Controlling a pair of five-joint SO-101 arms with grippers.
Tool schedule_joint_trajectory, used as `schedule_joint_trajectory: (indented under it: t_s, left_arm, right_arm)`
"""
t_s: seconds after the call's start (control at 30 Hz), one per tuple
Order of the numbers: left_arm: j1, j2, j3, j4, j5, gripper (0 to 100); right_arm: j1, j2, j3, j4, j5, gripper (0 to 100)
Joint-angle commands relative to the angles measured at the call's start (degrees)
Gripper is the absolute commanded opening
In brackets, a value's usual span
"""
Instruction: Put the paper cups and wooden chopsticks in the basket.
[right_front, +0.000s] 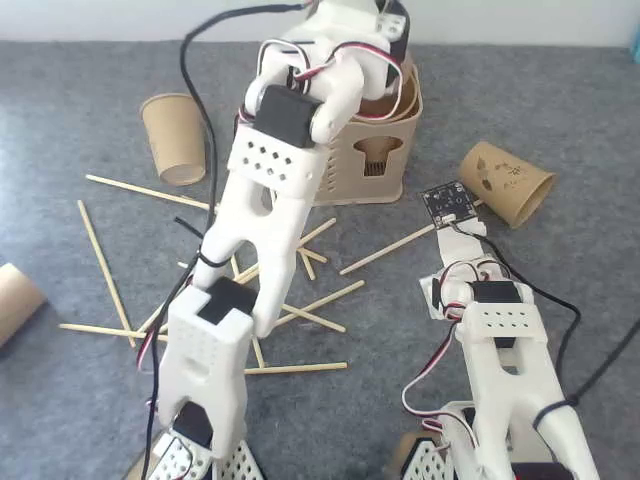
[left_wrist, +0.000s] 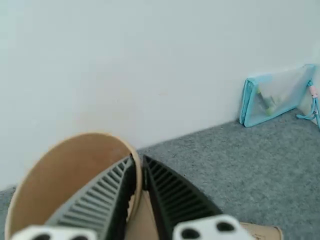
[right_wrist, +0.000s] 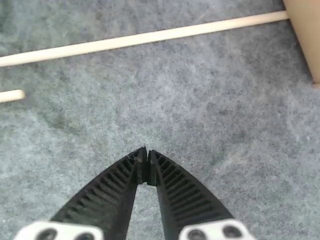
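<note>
Left wrist view: the left hand (left_wrist: 139, 165) is clamped on the rim of a paper cup (left_wrist: 60, 175), one finger inside the mouth and one outside. A white wall and a blue pouch (left_wrist: 277, 95) at the right edge lie behind.
High view: the left arm (right_front: 270, 190) stretches to the top centre over the basket (right_front: 380, 150) and covers much of its opening.
Right wrist view: the right hand (right_wrist: 147, 157) is closed on nothing, low over the grey surface (right_wrist: 225, 115). One chopstick (right_wrist: 145, 37) crosses the top of the frame, and the edge of a lying cup sits at upper right.
Loose cups: one lies at upper left (right_front: 175, 138), one at right (right_front: 508, 183), one at the left edge (right_front: 15, 300).
Scattered chopsticks (right_front: 150, 192): they lie left and centre, several partly under the left arm.
</note>
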Motion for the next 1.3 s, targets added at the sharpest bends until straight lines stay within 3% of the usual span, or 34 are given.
schedule_joint_trajectory:
  t_s: [0.0, 0.27, 0.7, 0.9, 1.1, 1.27]
  left_arm:
    - [0.7, -0.9, -4.2, 3.1, -3.7, 1]
    - [0.7, -0.4, 0.1, 4.2, -7.3, 1]
    - [2.4, -1.0, 4.5, 3.2, -7.1, 3]
    - [4.3, -1.0, -0.5, 11.4, -6.7, 28]
    - [2.9, -1.1, -10.3, 18.7, -6.8, 25]
    - [0.4, -1.1, -24.0, 32.4, -6.8, 24]
  right_arm:
    - [0.7, -2.0, -0.4, -1.1, 1.1, 0.8]
    - [0.7, -2.0, -0.4, -1.1, 1.0, 0.8]
    - [0.7, -2.0, -0.4, -1.5, 0.9, 0.8]
    - [0.7, -2.0, -0.4, -1.7, 0.8, 0.8]
    - [1.7, -2.2, -0.7, -1.4, 0.4, 0.8]
    - [7.1, -10.1, 0.0, 0.4, -7.4, 0.8]
